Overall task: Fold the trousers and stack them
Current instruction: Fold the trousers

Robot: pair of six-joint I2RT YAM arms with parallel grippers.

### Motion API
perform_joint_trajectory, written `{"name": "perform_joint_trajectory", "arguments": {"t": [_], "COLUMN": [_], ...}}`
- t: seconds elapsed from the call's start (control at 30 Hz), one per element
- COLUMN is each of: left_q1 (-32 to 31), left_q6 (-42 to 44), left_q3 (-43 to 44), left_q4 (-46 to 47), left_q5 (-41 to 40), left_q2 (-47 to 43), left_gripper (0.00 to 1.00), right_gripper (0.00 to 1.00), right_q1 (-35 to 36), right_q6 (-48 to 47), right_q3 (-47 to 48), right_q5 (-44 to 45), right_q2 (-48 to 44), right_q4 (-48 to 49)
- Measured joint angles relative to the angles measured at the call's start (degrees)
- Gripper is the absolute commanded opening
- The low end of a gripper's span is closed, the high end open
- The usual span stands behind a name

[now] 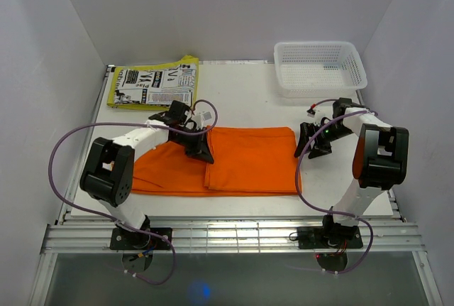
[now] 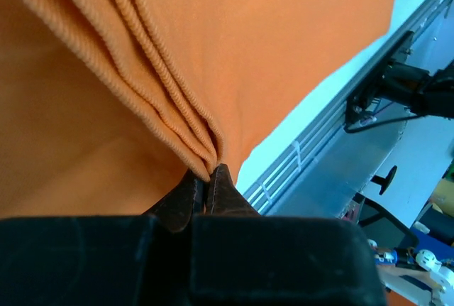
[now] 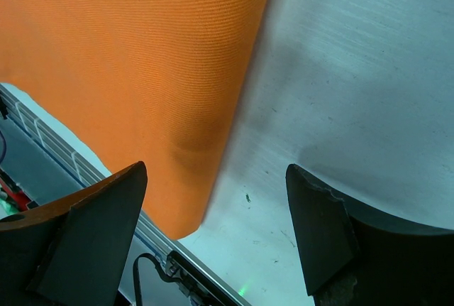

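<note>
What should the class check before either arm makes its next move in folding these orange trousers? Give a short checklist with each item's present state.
1. Left hand shut on the layered edge of the trousers: ok.
2. Every layer caught in that pinch: cannot tell.
3. Right hand open, holding nothing, beside the cloth's right edge: ok.
4. Fold finished: not ok; a part spreads out flat to the left of the folded block.
5. Mesh basket apart from the trousers: ok.
</note>
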Motion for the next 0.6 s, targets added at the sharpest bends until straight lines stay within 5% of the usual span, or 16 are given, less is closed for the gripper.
{"name": "perform_joint_trajectory", "arguments": {"t": [0.4, 0.6], "left_q1": [4.6, 6.3], "left_q6": [4.0, 4.4], "left_q3": [-1.9, -1.9], "left_q4": [-4.3, -3.7], "left_q5": [-4.7, -3.9], "left_q2": [3.5, 6.5], "left_gripper": [0.0, 0.0], "right_gripper": [0.82, 0.69], "right_q1": [0.0, 0.0], "right_q6": [0.2, 0.1], "right_q3": [0.0, -0.8], "right_q5": [0.9, 0.5], "right_q2": [0.5, 1.2], "right_q4": [1.2, 1.5]}}
